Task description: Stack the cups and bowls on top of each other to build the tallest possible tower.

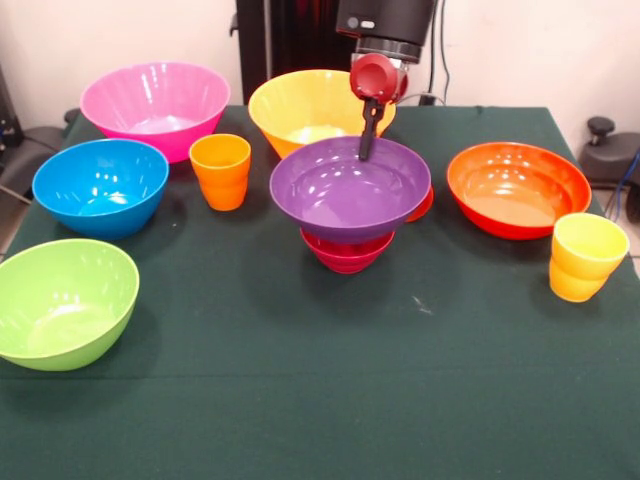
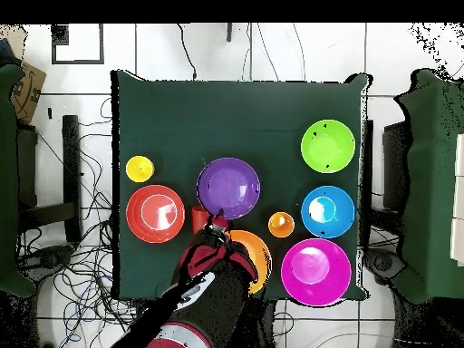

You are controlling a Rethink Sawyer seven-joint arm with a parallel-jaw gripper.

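Overhead, dark green table (image 2: 181,118) on white tiled floor (image 2: 272,54) (cables (image 2: 63,272) strewn).

A table (image 1: 300,400) covered in dark green cloth fills most of the front view, the cloth smooth but for a few pale flecks near the middle. Behind it stands a plain cream wall (image 1: 520,50), evenly lit, with a dark cable (image 1: 443,60) hanging down against it. A black equipment base shows past the table's right edge, and another dark base (image 1: 25,150) past the left. Seen from overhead, the floor (image 2: 272,54) is of white tiles with dark joints, and loose black cables (image 2: 82,272) lie tangled on it beside the table. A cardboard box (image 2: 29,86) sits at one side.
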